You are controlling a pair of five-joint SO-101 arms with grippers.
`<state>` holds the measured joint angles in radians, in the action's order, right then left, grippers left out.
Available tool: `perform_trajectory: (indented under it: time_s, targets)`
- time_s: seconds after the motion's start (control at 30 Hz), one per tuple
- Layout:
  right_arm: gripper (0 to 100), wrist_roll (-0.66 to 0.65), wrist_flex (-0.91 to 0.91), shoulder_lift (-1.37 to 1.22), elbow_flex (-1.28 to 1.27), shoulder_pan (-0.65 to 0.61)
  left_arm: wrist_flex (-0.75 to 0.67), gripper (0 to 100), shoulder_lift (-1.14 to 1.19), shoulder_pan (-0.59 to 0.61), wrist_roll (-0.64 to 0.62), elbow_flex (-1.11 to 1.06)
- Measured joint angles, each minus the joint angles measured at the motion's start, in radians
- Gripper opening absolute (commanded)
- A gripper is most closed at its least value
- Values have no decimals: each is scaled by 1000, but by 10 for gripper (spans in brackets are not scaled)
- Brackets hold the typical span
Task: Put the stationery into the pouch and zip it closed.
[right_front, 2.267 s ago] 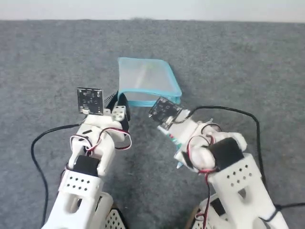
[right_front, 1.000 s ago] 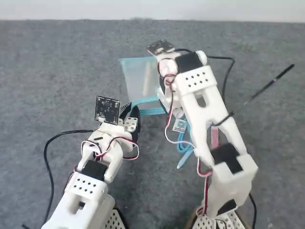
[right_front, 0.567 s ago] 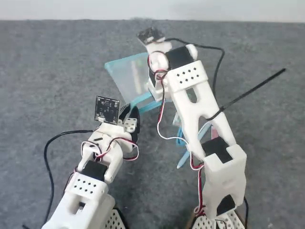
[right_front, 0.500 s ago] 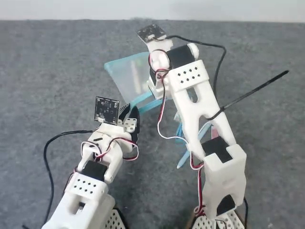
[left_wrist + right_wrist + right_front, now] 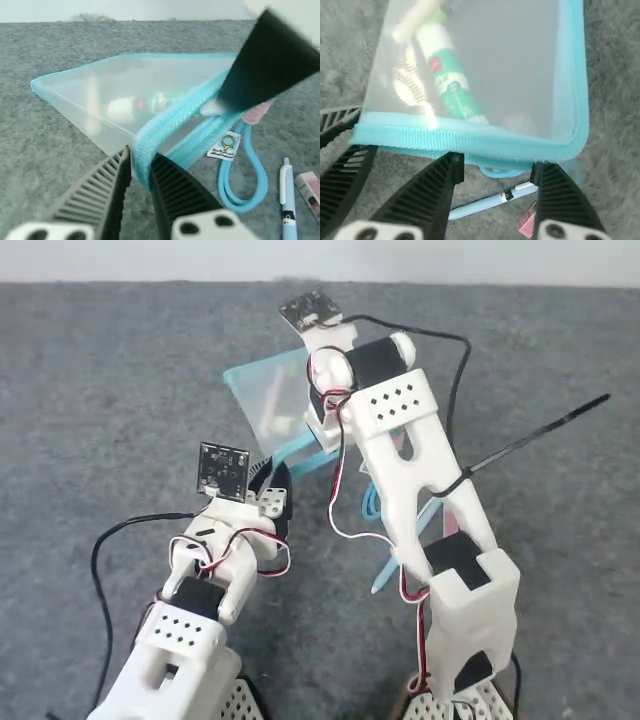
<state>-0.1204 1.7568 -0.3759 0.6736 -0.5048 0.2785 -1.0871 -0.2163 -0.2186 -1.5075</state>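
On the grey felt-covered table [image 5: 120, 360], close by both hands, lies a translucent plastic pouch [image 5: 262, 400] [image 5: 125, 85] [image 5: 515, 55] edged with light blue zip tape. It sits tilted, its open mouth facing the arms. The left hand [image 5: 140, 156] [image 5: 276, 476] is clamped on the near corner of the zip tape, with the blue edging pinched between its ribbed black jaws. The right hand [image 5: 497, 167] is over the pouch's mouth with its jaws spread wide and gripping nothing. Its tips seem to stop just short of the zip tape, though contact is hard to judge. A green-and-white glue stick [image 5: 447, 82] [image 5: 137, 106] lies inside the pouch. A pale blue pen [image 5: 286, 200] [image 5: 487, 204] and a small pink eraser [image 5: 308, 185] [image 5: 526, 220] lie on the table near the mouth, outside it. A light blue cord loop [image 5: 245, 177] [image 5: 372, 505] hangs from the pouch beside the pen.
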Motion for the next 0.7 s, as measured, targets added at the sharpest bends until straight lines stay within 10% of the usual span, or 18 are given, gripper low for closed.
perform_trajectory:
  time_s: [0.7]
  targets:
    - [217,-9,-9,150,-68,-94,0,12,0,117,8,-2]
